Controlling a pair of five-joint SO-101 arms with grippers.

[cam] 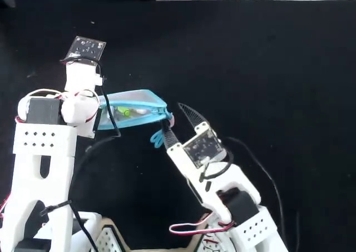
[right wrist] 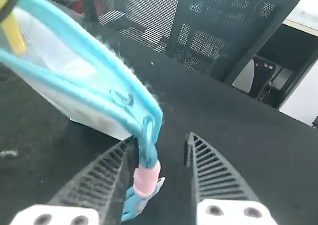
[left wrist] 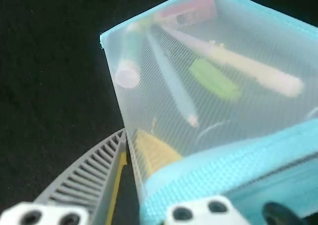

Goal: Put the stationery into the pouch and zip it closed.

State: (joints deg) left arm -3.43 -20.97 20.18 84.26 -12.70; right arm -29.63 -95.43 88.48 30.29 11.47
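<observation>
1. Print: there is dark lettering on the pink item [left wrist: 186, 11] in the far corner of the pouch [left wrist: 258, 41], but it is too blurred through the wall for you to read.
2. The pouch is a flat sleeve of frosted, finely ribbed plastic edged with woven turquoise zip tape [left wrist: 223, 168]. It sits between your two arms, over the black cloth table [cam: 267, 63].
3. Through the wall you can see a long cream pen [left wrist: 238, 63], a slim pale-blue pen [left wrist: 171, 83], a stubby green piece [left wrist: 213, 78] and a tube with a round pale end [left wrist: 127, 76].
4. Your left gripper [left wrist: 133, 133] is clenched on the pouch's end. The grey ribbed finger is on one side, and the yellow-faced finger shows through the plastic.
5. Your right gripper [right wrist: 161, 138] is released, with its triangular ribbed fingers apart. The turquoise pull cord [right wrist: 146, 153] and its pink bead [right wrist: 145, 179] hang between them, against one finger.
</observation>
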